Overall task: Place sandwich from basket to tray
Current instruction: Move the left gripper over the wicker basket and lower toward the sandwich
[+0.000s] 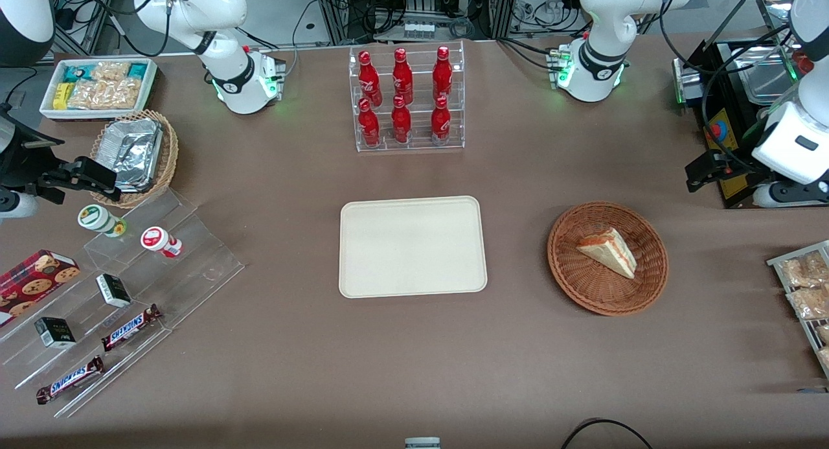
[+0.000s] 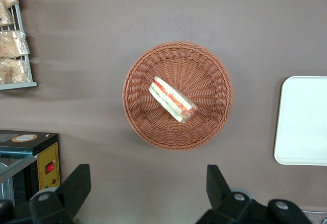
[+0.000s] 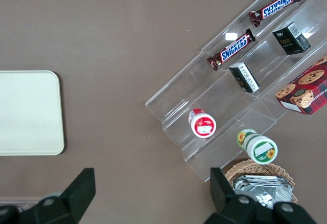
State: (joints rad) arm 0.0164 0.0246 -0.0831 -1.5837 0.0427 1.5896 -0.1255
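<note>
The sandwich, a pale bread wedge with orange-red and green filling, lies in the round reddish-brown wicker basket. It also shows in the left wrist view, inside the basket. The cream-white tray lies flat and bare at the table's middle, beside the basket, and its edge shows in the left wrist view. My left gripper hangs above the table, farther from the front camera than the basket and toward the working arm's end. Its fingers stand wide open and hold nothing; the gripper is apart from the basket.
A clear rack of red bottles stands farther back than the tray. A black machine with a yellow panel sits by my gripper. Bagged snacks on a rack lie at the working arm's end. Clear steps with snacks lie at the parked arm's end.
</note>
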